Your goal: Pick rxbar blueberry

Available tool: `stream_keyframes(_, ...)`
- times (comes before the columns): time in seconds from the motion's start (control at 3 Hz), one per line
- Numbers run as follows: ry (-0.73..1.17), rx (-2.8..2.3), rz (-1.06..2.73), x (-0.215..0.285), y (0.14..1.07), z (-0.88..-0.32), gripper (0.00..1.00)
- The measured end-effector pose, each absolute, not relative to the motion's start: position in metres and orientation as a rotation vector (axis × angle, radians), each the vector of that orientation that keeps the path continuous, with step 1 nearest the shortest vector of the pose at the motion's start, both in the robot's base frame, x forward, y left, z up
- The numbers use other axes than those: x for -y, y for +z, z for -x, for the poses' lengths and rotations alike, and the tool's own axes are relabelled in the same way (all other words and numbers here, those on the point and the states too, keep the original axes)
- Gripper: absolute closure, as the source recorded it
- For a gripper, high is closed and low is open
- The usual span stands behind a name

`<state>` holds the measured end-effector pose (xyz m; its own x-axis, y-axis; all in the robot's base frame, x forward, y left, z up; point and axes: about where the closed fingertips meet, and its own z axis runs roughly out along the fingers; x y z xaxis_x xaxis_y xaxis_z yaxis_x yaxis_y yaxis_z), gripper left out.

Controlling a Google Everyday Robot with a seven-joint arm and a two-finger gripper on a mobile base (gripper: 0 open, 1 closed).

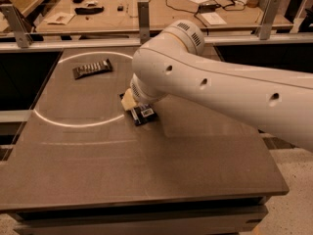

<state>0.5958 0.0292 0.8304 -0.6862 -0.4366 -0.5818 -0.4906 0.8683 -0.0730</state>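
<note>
The gripper [130,100] at rxbar blueberry [143,114]; its white label unreadable

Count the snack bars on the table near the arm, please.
2. A ridged brownish bar lies far left on the table; the navy bar sits mid-table, partly under the gripper. The arm may hide others.
</note>
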Motion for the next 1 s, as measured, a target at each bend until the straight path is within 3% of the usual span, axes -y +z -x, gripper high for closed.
stream_keyframes(0.33,0.180,-2.360,0.675,-0.024,0.847,-0.607,1.00)
stream_keyframes(1.0,0.697,-2.092,0.531,-0.020,0.903,-0.659,1.00)
